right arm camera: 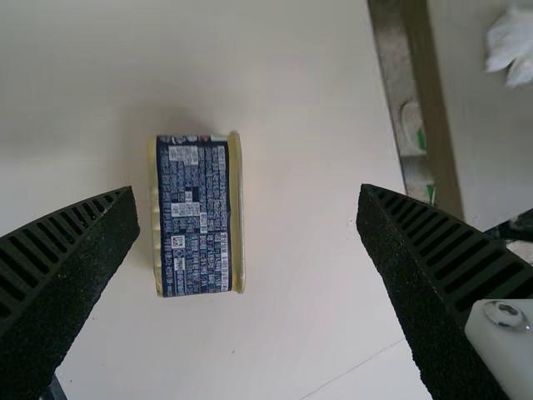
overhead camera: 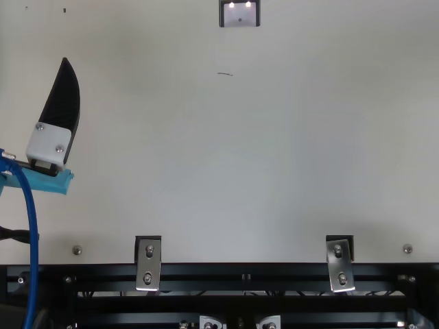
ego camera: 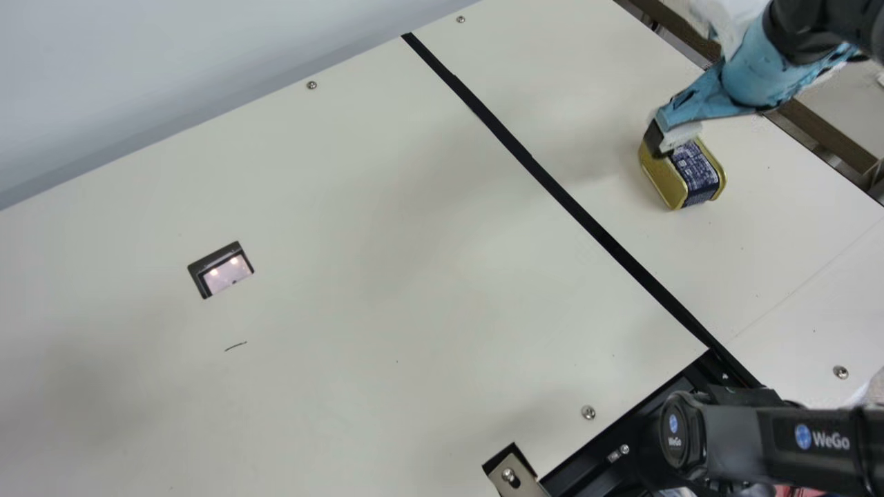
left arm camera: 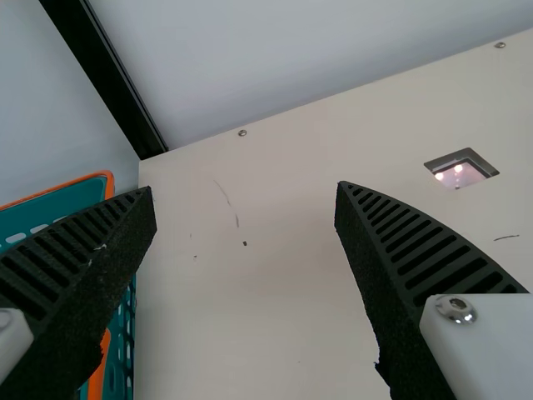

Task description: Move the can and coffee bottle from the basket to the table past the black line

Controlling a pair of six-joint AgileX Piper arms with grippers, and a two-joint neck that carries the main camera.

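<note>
On the right side of the black line (ego camera: 532, 166), the gold and navy can (ego camera: 697, 169) lies on the table (ego camera: 359, 276). My right gripper (ego camera: 659, 141) is low over it in the main view. In the right wrist view the can (right arm camera: 193, 217) is in the gap of my right gripper (right arm camera: 249, 190), closer to one finger, with the fingers wide apart and not gripping it. In the top view my left gripper (overhead camera: 63, 96) is at the left edge; its own view shows the left gripper (left arm camera: 246, 190) open and empty, with the teal basket (left arm camera: 50, 200) behind one finger.
A table cutout (ego camera: 221, 269) with a dark frame is in the main view. A black frame rail (overhead camera: 240, 272) with metal brackets runs along the table's near edge. A pale wall (ego camera: 173, 69) borders the far side. Beyond the can is the table's edge (ego camera: 815, 162).
</note>
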